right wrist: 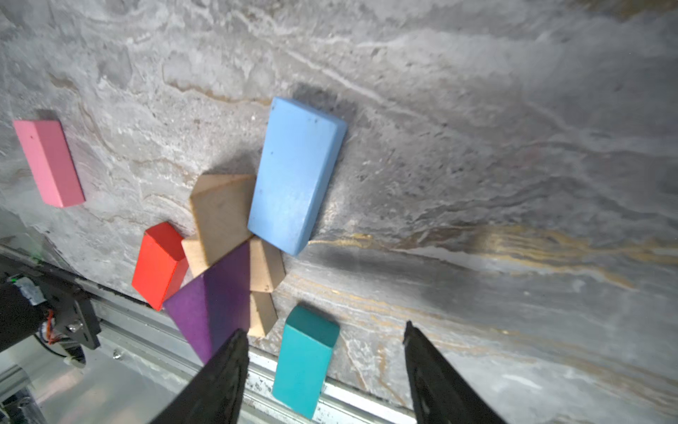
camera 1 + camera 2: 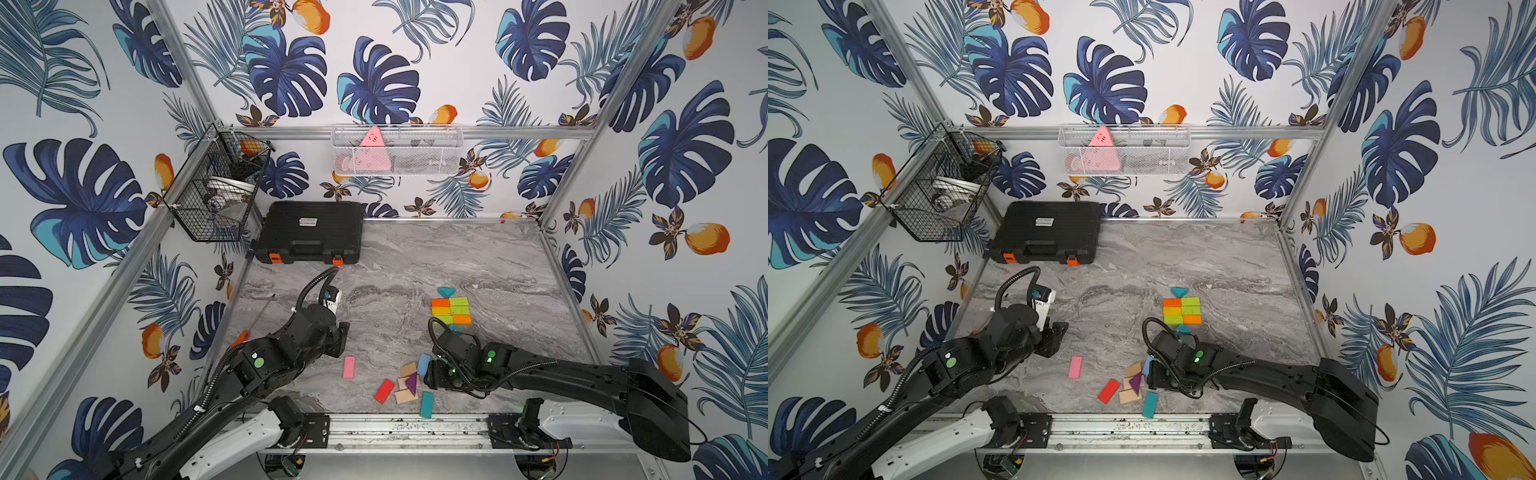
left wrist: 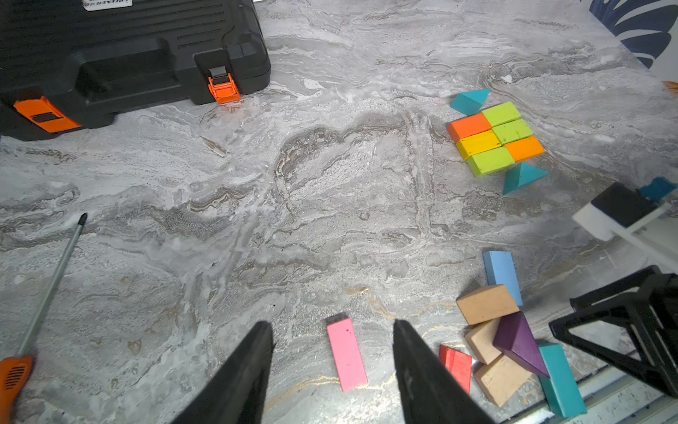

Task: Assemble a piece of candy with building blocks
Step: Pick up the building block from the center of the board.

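**Both Grippers Hung Open Near the Loose Blocks**

A block grid (image 2: 451, 311) of six orange, yellow and green rectangles lay flat on the marble table (image 2: 415, 257). One teal triangle (image 2: 446, 292) sat against the grid's far edge. A second teal triangle (image 3: 522, 178) sat against its near edge, partly hidden under the right arm in both top views.

The remaining blocks lay nearer the robot than the grid. A light blue block (image 1: 297, 176), some plain wood blocks (image 1: 220, 209), a purple triangle (image 1: 216, 301) resting across the wood ones and a red block (image 1: 159, 264) made a touching cluster. A teal block (image 1: 304, 359) lay just beyond the cluster, farthest from the grid. A pink block (image 2: 348, 367) lay alone, away from the grid toward the left arm and apart from the cluster.

The right gripper (image 1: 323, 326) hovered over the cluster on the grid's near side. Its jaws were apart and held nothing, and the teal block showed between them in the wrist view.

The left gripper (image 3: 330, 322) hung well away from the grid, jaws apart and empty, with the pink block lying in line with the gap.

A screwdriver (image 2: 257, 320) lay farther from the grid than the left gripper. A black case (image 2: 309, 230) stood beyond the grid's far edge, toward the left arm's side.
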`<state>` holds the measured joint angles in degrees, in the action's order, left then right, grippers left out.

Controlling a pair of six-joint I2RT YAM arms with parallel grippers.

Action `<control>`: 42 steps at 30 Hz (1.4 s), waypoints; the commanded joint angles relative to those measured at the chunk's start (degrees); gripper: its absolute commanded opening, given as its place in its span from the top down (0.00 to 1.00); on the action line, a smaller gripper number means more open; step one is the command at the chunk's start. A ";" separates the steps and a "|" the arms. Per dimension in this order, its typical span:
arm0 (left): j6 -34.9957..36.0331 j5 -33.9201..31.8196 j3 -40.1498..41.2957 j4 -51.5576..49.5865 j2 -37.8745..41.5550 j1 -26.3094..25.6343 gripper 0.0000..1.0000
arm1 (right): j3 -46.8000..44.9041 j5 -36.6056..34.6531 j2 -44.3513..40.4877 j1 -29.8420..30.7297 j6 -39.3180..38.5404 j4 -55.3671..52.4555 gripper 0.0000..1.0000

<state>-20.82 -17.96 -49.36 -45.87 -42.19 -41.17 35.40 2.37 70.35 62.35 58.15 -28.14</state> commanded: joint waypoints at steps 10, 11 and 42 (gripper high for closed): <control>1.17 0.75 0.15 1.42 -0.16 0.12 0.42 | 3.80 -4.33 6.35 7.90 4.48 -2.45 0.34; 1.17 0.82 0.15 1.39 -0.15 0.08 0.42 | 3.87 -4.44 6.55 8.12 4.73 -2.82 0.34; 1.41 1.98 0.30 1.72 0.48 0.12 0.42 | 6.78 -5.67 18.13 14.19 2.22 -6.23 0.52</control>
<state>-19.75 -16.32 -49.23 -45.67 -41.91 -41.17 42.89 -4.40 86.39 76.09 60.36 -35.88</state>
